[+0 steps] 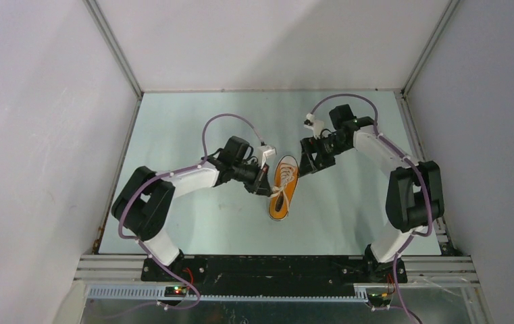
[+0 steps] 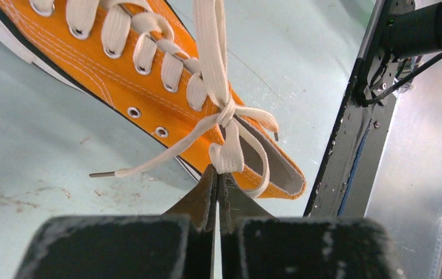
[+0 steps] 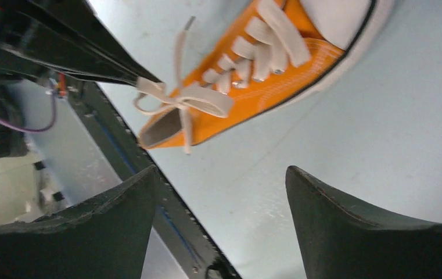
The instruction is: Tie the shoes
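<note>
An orange sneaker with a white toe cap lies mid-table, toe pointing away from the arm bases. Its white laces are crossed in a knot near the ankle opening, with one loose end trailing onto the table. My left gripper is shut on a short loop of lace just below that knot, at the shoe's left side. My right gripper stands open with nothing between its fingers, off the shoe and just right of its toe end. The left fingers show in the right wrist view, pinching the lace.
The pale green tabletop is boxed in by white walls on three sides. A black metal rail runs along the near edge by the arm bases and also shows in the right wrist view as the rail.
</note>
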Action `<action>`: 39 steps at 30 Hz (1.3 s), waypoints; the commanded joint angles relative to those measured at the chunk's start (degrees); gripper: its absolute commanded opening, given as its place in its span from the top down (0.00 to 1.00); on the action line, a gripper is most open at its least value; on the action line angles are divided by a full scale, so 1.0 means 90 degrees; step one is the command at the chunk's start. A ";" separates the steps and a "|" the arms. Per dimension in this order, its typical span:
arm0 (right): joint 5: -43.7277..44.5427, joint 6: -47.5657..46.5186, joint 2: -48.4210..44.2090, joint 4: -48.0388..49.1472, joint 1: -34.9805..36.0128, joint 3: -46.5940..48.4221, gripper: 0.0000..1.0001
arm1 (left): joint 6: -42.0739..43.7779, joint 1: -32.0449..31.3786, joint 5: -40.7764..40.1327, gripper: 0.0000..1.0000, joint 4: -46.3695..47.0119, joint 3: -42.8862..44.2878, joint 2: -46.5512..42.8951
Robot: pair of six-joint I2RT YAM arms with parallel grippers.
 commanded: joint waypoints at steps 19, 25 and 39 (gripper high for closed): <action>-0.0762 0.3128 0.1144 0.1283 0.0697 0.0205 0.54 | 0.0499 0.0030 -0.0323 1.00 -0.0433 0.0290 -0.0384; -0.0517 0.3083 0.1180 0.1176 0.0762 0.0195 0.75 | 0.0602 0.0032 -0.0381 1.00 -0.0477 0.0346 -0.0361; 0.0463 0.1943 0.0259 0.0569 -0.0017 -0.1006 1.00 | 0.0645 0.0217 -0.4319 1.00 -0.1179 0.0419 -0.0471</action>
